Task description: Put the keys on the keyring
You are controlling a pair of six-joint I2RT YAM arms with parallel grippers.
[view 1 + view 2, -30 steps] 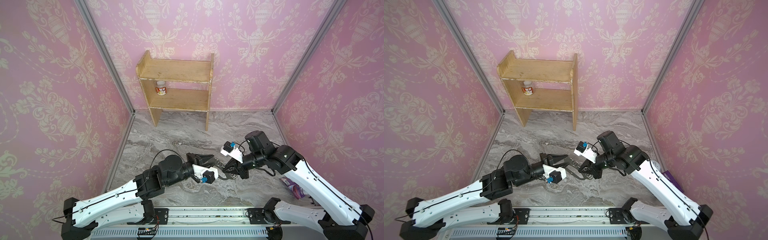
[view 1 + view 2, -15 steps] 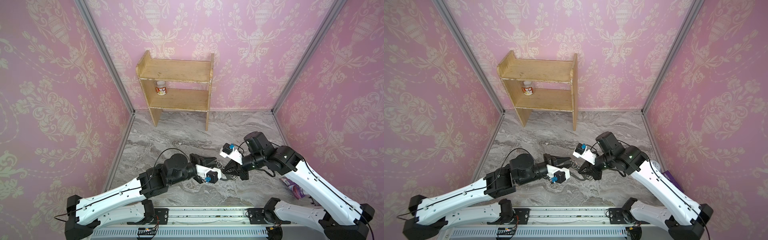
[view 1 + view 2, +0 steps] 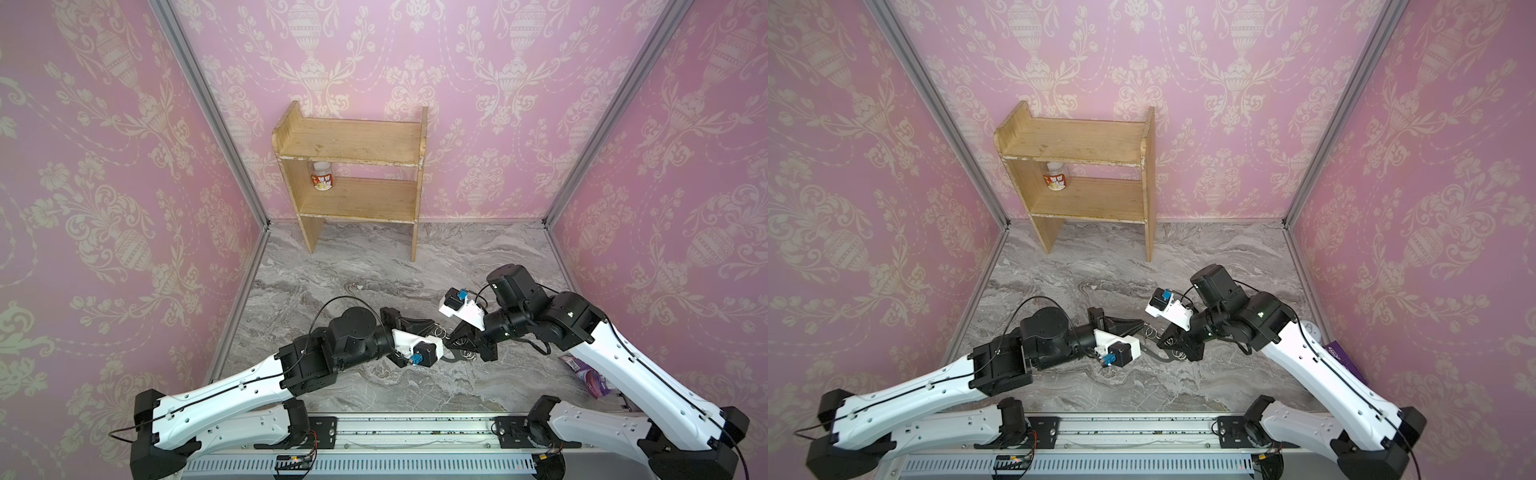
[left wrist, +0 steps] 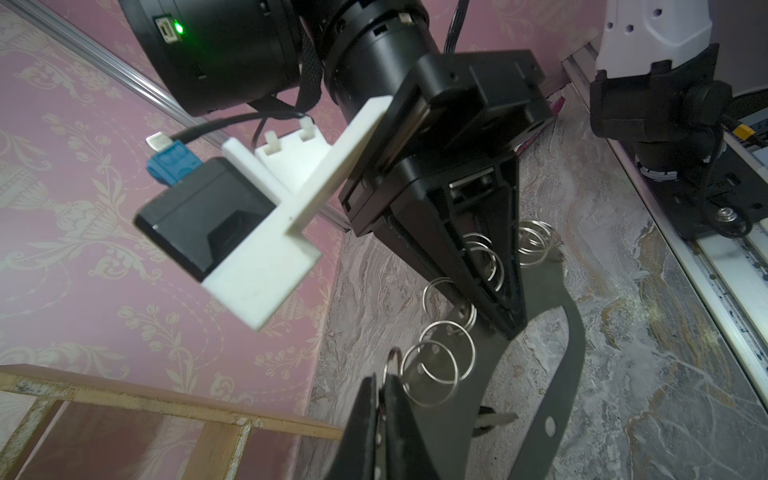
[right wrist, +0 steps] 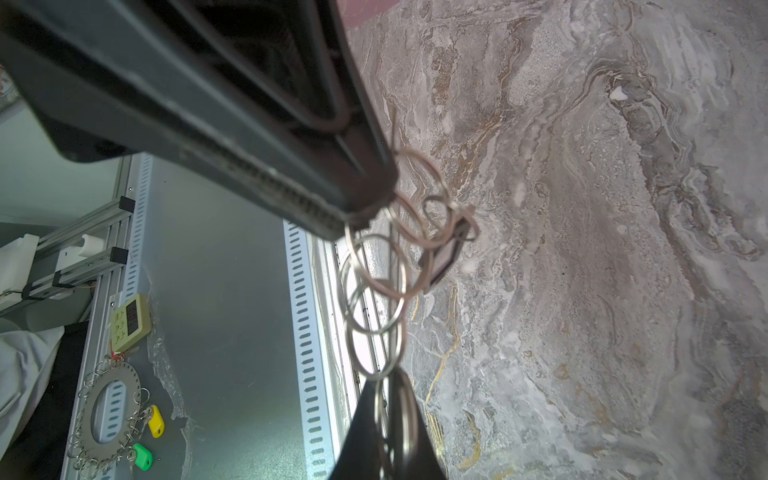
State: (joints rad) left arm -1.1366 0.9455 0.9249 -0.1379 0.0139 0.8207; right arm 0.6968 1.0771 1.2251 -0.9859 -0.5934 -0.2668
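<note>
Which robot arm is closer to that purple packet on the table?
Right. The purple packet lies just beside the right arm; the left arm is on the opposite side, well away.

The keyring (image 4: 575, 332) is between left hand (image 3: 434, 331) and right hand (image 3: 452, 341), before shelf (image 3: 353, 141).

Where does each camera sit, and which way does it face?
Top views: high above the front, facing down and back toward the shelf; both arms show.
Left wrist: on the left arm, looking past the left gripper at the right gripper.
Right wrist: on the right arm, looking past the right gripper at the left gripper.
Shared: all four show the keyring, held between both grippers.
</note>
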